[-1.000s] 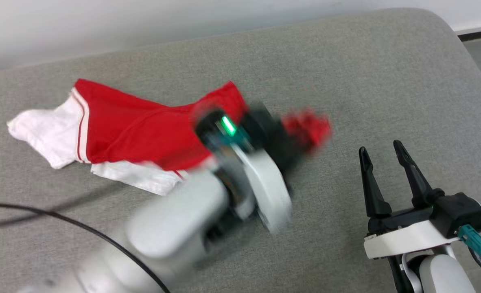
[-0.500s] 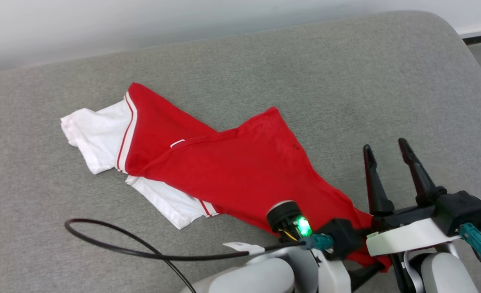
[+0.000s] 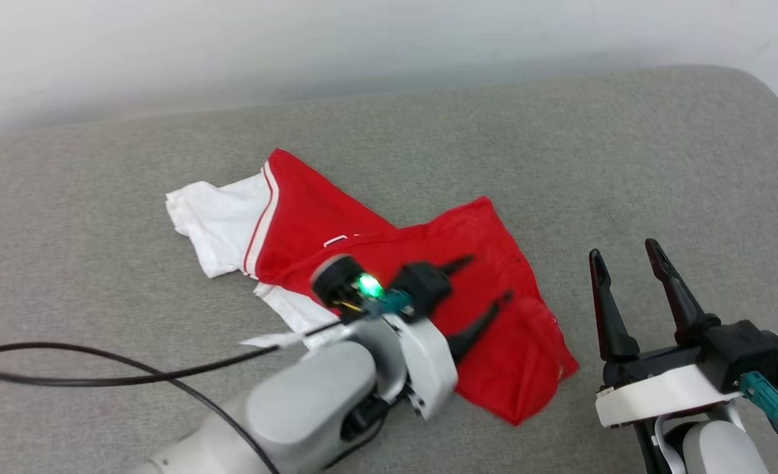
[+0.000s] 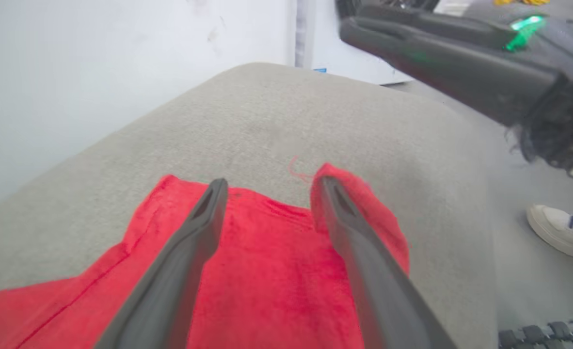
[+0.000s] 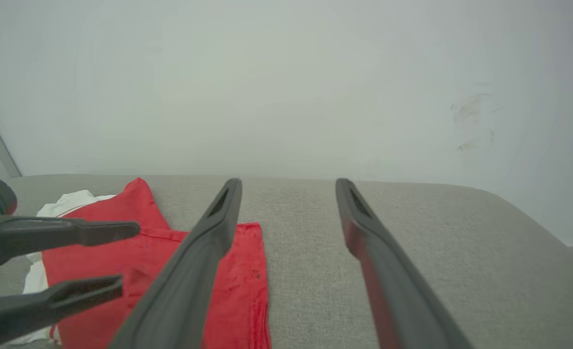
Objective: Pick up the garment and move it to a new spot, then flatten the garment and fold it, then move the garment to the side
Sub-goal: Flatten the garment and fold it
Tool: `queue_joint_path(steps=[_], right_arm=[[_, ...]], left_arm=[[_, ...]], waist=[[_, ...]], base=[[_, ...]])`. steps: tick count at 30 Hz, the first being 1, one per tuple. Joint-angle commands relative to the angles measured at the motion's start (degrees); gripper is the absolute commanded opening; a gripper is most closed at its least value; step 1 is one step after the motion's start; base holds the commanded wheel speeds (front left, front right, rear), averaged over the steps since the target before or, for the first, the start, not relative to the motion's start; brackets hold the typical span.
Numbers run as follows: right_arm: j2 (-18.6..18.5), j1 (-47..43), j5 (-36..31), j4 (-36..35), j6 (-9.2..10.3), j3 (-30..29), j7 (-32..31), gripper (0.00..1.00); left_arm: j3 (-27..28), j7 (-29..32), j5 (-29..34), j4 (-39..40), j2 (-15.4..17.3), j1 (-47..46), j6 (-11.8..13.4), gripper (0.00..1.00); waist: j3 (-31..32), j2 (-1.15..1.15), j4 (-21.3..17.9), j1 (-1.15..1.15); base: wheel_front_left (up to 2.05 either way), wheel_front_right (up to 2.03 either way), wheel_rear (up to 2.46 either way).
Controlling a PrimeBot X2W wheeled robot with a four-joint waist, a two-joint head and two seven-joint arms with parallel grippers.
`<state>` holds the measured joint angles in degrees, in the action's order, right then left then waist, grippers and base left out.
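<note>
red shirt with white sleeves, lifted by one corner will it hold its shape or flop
Probably floppy: the red shirt with white sleeves lies creased and folded over itself on the grey fabric cushion, so a lifted corner would likely drape. It looks thin, so probably light.

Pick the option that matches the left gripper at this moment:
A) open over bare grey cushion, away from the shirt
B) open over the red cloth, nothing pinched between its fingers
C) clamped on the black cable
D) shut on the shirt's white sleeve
B: the left gripper stands spread wide over the red part of the garment, and no cloth is caught in the gap.
</note>
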<state>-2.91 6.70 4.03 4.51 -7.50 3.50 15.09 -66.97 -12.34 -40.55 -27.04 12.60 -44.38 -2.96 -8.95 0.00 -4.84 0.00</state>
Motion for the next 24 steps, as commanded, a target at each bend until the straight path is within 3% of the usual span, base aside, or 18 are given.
queue_joint_path(steps=[1,9,13,18,19,24], right_arm=[[0.04,-0.70,-0.21,0.16,0.02,0.01,0.11,1.00],[0.05,-2.29,-0.66,-0.24,0.02,0.10,0.12,1.00],[0.05,-2.74,-0.92,-0.57,0.02,0.02,0.11,1.00],[0.04,-3.17,-1.14,-0.66,0.02,0.45,0.11,1.00],[0.05,-3.16,-1.15,-0.69,0.02,0.49,0.11,1.00],[0.05,-2.77,-1.06,-0.86,0.02,0.69,0.11,1.00]], left_arm=[[1.64,-0.72,-0.67,0.62,1.08,0.66,1.34,1.00],[17.62,-2.91,-1.05,7.75,12.05,6.06,12.51,1.00],[27.42,-2.83,1.32,13.47,16.11,13.90,16.01,1.00],[37.51,-2.85,3.07,20.02,15.64,24.78,15.31,1.00],[39.00,-2.86,3.27,21.57,14.95,27.06,13.95,1.00],[46.18,-2.86,7.32,24.64,11.32,35.18,12.36,1.00]], waist=[[1.37,0.00,1.29,0.00],[3.56,0.00,4.92,0.00],[3.85,0.00,6.47,0.00],[4.06,0.00,7.64,0.00],[4.06,0.00,7.74,0.00],[3.87,0.00,7.91,0.00]], base=[[0.00,0.00,0.00],[0.00,0.00,0.00],[0.00,0.00,0.00],[0.00,0.00,0.00],[0.00,0.00,0.00],[0.00,0.00,0.00]])
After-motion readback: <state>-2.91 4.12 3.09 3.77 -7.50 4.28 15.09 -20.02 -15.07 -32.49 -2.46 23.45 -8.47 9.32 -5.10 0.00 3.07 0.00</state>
